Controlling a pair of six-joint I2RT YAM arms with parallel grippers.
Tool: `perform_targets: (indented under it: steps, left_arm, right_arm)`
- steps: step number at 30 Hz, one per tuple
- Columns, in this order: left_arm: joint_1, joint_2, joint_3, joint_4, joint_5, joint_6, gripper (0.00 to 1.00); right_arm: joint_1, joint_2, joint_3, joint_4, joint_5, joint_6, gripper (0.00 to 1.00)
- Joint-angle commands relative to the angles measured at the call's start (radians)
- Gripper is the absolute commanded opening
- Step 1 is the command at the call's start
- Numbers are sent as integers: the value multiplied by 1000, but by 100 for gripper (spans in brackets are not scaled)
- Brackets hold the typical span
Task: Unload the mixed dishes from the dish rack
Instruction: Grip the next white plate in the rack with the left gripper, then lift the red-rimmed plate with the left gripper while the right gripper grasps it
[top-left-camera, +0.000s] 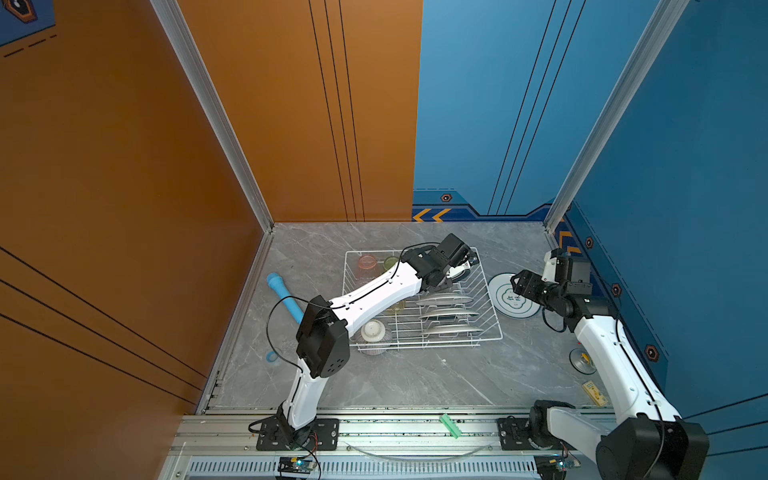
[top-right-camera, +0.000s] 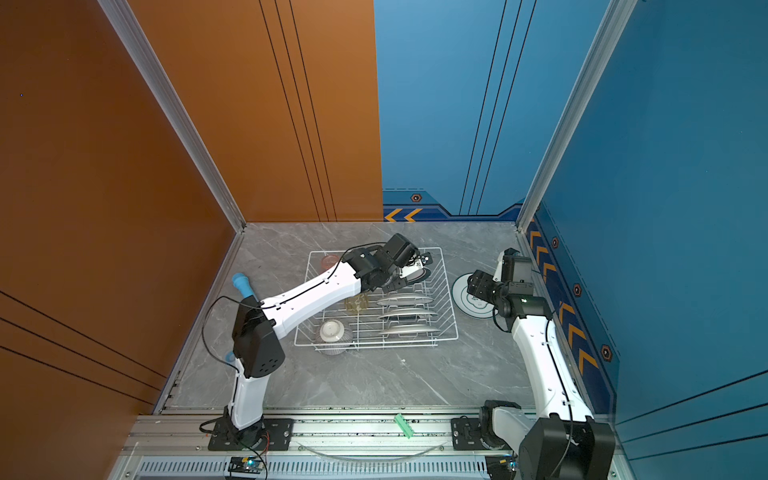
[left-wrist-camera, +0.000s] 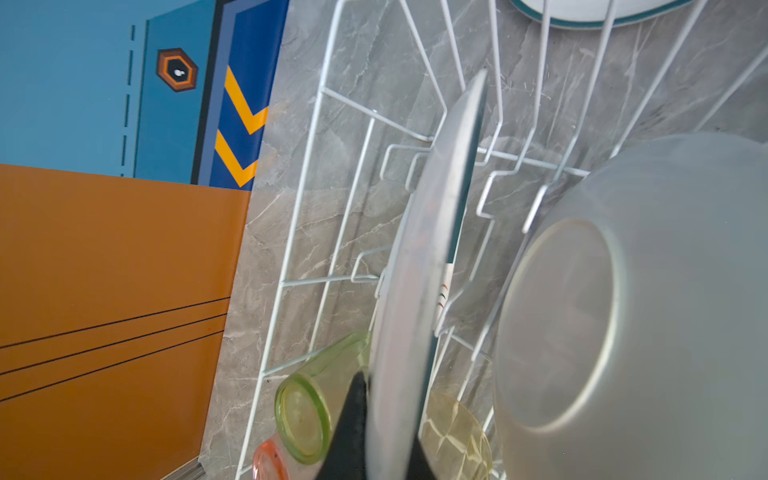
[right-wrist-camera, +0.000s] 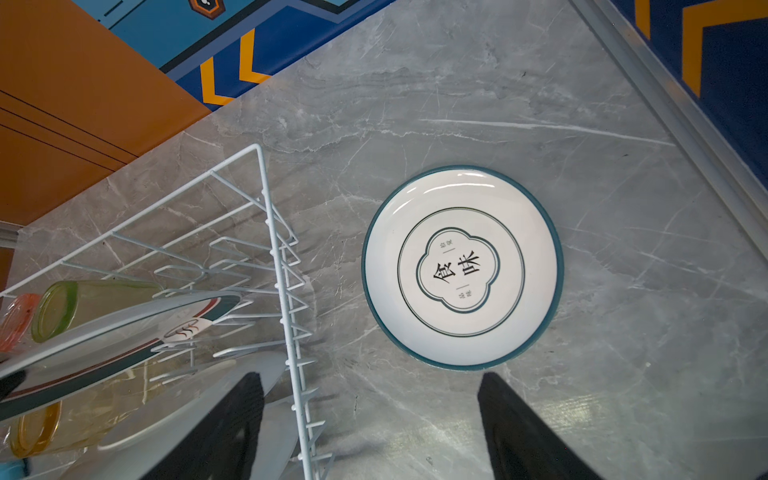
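Left gripper (left-wrist-camera: 386, 436) clamped on upright teal-rimmed white plate (left-wrist-camera: 424, 257) in dish rack (right-wrist-camera: 276, 249), green tumbler (left-wrist-camera: 307, 415) beside it, right gripper (right-wrist-camera: 370, 376) gaping.

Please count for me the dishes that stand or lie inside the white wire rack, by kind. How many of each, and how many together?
Plates: 4, with one plate gripped by the left pincer
Tumblers: 3 (pink, green, yellow)
Striped bowl: 1
Total: 8
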Motion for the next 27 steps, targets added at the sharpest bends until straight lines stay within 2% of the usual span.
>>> perform_targets:
  steps: [1, 5, 8, 11, 13, 17, 20, 23, 27]
  left_arm:
    - [10, -106, -8, 88, -61, -49, 0]
    - [30, -177, -17, 86, -25, -105, 0]
    - [72, -244, -31, 85, 66, -188, 0]
    - [144, -308, -58, 86, 273, -314, 0]
    - [193, -337, -76, 87, 408, -392, 0]
    - [258, -368, -127, 117, 647, -511, 0]
    - [292, -380, -182, 182, 802, -603, 0]
    - [312, -387, -241, 268, 909, -683, 0]
    - [326, -382, -293, 374, 1010, -765, 0]
  right_arm:
    - [12, -12, -13, 21, -24, 6, 80]
    - [15, -17, -13, 31, -65, 4, 80]
    - [15, -32, -19, 57, -131, 2, 79]
    - [14, -62, -45, 132, -262, 14, 79]
    - [12, -81, -71, 218, -397, 37, 79]
    - [12, -91, -124, 414, -639, 142, 78]
    - [12, -81, -157, 552, -737, 251, 76]
    - [13, -65, -192, 717, -803, 365, 75]
    - [14, -44, -205, 804, -818, 422, 75]
